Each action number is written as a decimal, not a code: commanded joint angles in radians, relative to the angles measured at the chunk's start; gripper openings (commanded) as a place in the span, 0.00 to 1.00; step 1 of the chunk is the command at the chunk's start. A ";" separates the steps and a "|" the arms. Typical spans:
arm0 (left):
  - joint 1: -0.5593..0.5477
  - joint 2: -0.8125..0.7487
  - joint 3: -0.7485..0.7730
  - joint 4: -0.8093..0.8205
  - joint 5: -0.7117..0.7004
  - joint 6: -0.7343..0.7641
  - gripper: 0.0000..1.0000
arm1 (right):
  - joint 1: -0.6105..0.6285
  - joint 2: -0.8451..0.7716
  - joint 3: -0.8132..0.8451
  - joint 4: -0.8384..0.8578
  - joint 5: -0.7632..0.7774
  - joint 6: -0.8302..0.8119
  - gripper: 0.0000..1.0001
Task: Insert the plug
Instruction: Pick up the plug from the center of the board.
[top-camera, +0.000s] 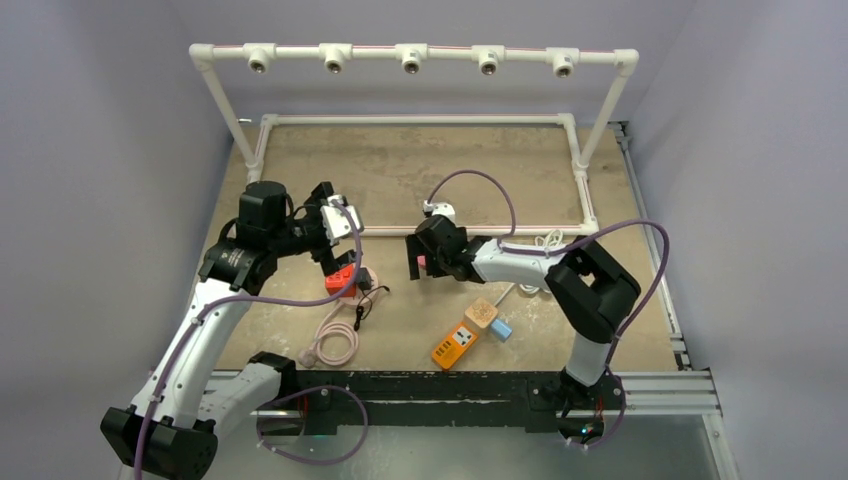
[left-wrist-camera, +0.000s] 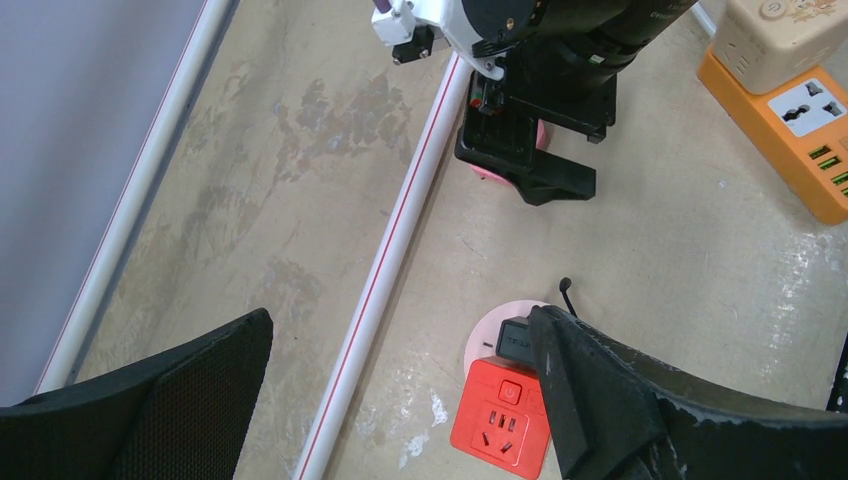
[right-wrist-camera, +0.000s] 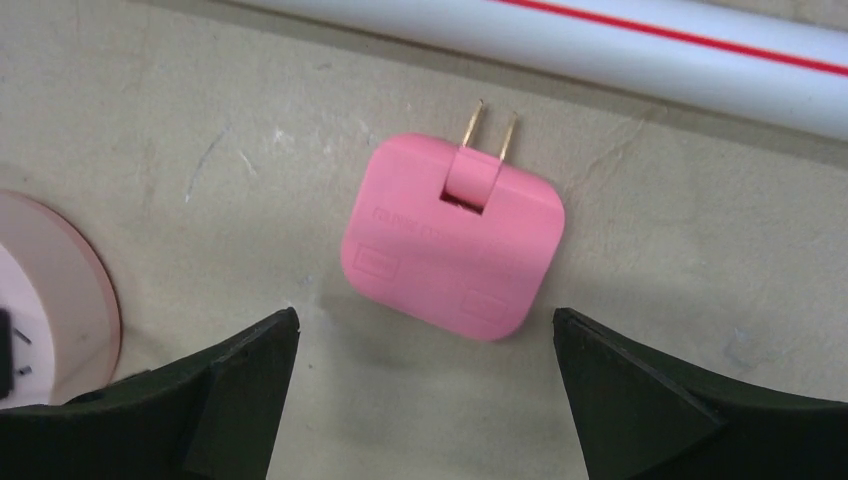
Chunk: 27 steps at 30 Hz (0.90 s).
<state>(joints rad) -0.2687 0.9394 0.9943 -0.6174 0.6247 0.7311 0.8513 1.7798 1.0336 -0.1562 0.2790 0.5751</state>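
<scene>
A pink square plug (right-wrist-camera: 452, 241) lies flat on the table, its two brass prongs pointing toward the white pipe. My right gripper (right-wrist-camera: 425, 345) is open just above the table, its fingertips either side of the plug's near edge, not touching it. In the top view it hovers at the table's middle (top-camera: 415, 262). A red socket block (left-wrist-camera: 503, 417) lies under my left gripper (left-wrist-camera: 400, 350), which is open and empty; its right finger (left-wrist-camera: 590, 400) covers part of the block. The block also shows in the top view (top-camera: 341, 279).
A white PVC pipe (right-wrist-camera: 600, 45) runs just beyond the plug. A round pink disc (right-wrist-camera: 45, 300) lies left of it. An orange power strip (top-camera: 455, 345), a beige socket cube (top-camera: 481, 314), a small blue block (top-camera: 501, 329) and a coiled pink cable (top-camera: 335, 340) lie near the front.
</scene>
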 joint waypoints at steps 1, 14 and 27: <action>0.006 -0.019 -0.006 0.015 0.017 0.018 0.99 | 0.003 0.047 0.046 0.083 0.031 0.025 0.99; 0.006 -0.020 -0.015 0.014 0.008 0.018 0.99 | 0.010 0.165 0.105 0.063 0.109 -0.006 0.91; 0.006 -0.026 -0.018 0.012 0.024 0.019 0.99 | 0.056 0.139 0.063 0.044 0.168 -0.084 0.23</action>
<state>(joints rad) -0.2684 0.9264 0.9833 -0.6182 0.6212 0.7441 0.8860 1.9171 1.1271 -0.0425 0.4538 0.5137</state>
